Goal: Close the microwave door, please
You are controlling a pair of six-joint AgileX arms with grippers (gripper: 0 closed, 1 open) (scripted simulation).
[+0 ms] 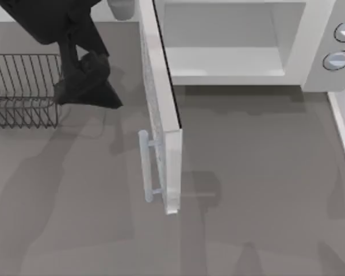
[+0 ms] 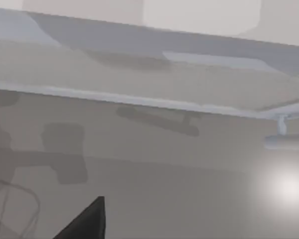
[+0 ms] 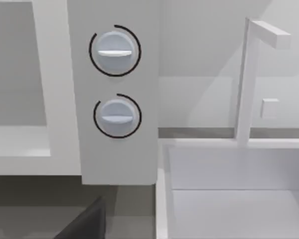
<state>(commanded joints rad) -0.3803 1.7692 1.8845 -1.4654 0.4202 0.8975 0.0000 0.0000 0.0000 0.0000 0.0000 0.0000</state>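
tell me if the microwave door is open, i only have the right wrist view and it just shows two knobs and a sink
Observer: Yes. In the top view the microwave door stands wide open, swung out roughly square to the front of the microwave, with the cavity exposed.
Operator: which arm is nearer the handle
Observer: The left one. The handle is on the door face turned toward the table's left, and the left pincer hangs on that side next to the wire rack, apart from the door.
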